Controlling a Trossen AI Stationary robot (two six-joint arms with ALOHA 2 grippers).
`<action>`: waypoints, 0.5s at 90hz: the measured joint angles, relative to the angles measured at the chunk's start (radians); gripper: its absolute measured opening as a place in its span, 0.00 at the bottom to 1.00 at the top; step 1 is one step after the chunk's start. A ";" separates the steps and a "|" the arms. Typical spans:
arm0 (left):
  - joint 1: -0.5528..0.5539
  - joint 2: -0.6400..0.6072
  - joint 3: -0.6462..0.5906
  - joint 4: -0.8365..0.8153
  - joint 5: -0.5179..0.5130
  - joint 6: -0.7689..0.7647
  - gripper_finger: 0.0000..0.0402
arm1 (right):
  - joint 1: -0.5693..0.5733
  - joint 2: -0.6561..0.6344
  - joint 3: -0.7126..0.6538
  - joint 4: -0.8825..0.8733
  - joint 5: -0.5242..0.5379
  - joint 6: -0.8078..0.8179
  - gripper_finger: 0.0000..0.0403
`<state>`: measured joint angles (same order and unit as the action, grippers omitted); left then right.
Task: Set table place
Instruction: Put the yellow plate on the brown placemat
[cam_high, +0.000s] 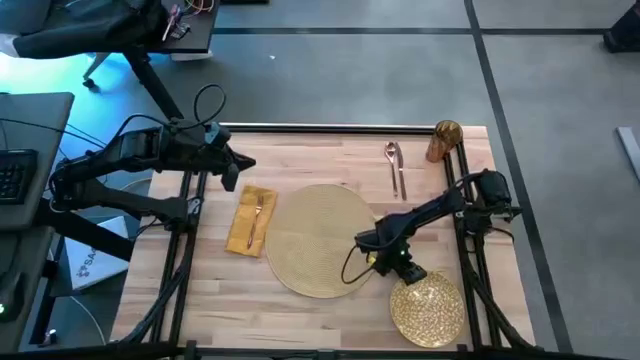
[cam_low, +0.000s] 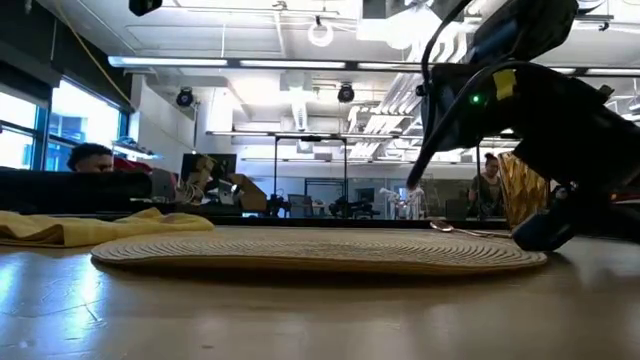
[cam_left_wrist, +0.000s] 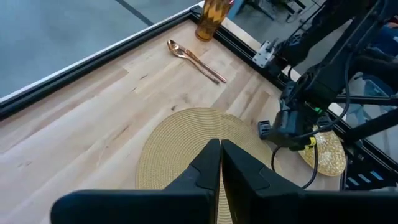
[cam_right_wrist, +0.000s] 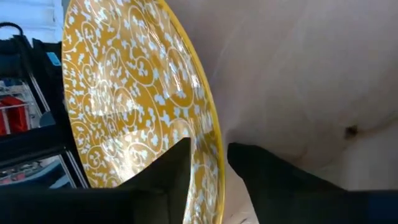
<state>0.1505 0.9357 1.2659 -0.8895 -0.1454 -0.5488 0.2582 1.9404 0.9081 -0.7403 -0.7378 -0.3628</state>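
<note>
A round tan placemat (cam_high: 320, 238) lies mid-table. To its left a mustard napkin (cam_high: 250, 220) lies flat with a copper fork on it. A copper spoon and knife (cam_high: 395, 168) and an amber glass (cam_high: 443, 140) sit at the far right. The gold patterned plate (cam_high: 428, 305) is at the near right, just off the placemat's edge, and my right gripper (cam_high: 398, 268) is open around its rim. My left gripper (cam_high: 248, 162) hovers shut over the table's far left, beyond the napkin, with nothing in it. My right gripper's parted fingers straddle the plate's rim (cam_right_wrist: 214, 140) on the side facing the placemat. One finger (cam_right_wrist: 168, 177) lies on the patterned upper face and the other (cam_right_wrist: 273, 177) is outside the rim, over bare wood. The fingers slant down from the far left. Whether the plate is lifted clear, I cannot tell.
The black frame rail (cam_high: 470, 230) runs along the table's right side close to the plate. Bare wood (cam_high: 330, 320) lies near the front edge below the placemat. A person sits far behind the table in the low view.
</note>
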 joint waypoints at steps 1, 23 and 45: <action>0.000 0.000 0.000 0.000 0.000 0.000 0.00 | 0.001 0.000 0.000 0.001 0.001 0.000 0.28; 0.000 0.000 0.000 0.000 0.000 0.000 0.00 | 0.010 0.000 0.000 0.010 -0.009 0.005 0.05; 0.000 0.000 0.000 0.000 0.000 -0.013 0.00 | 0.013 -0.020 -0.003 -0.008 -0.028 -0.041 0.01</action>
<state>0.1505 0.9356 1.2663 -0.8898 -0.1459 -0.5620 0.2712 1.9208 0.9054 -0.7486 -0.7662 -0.4041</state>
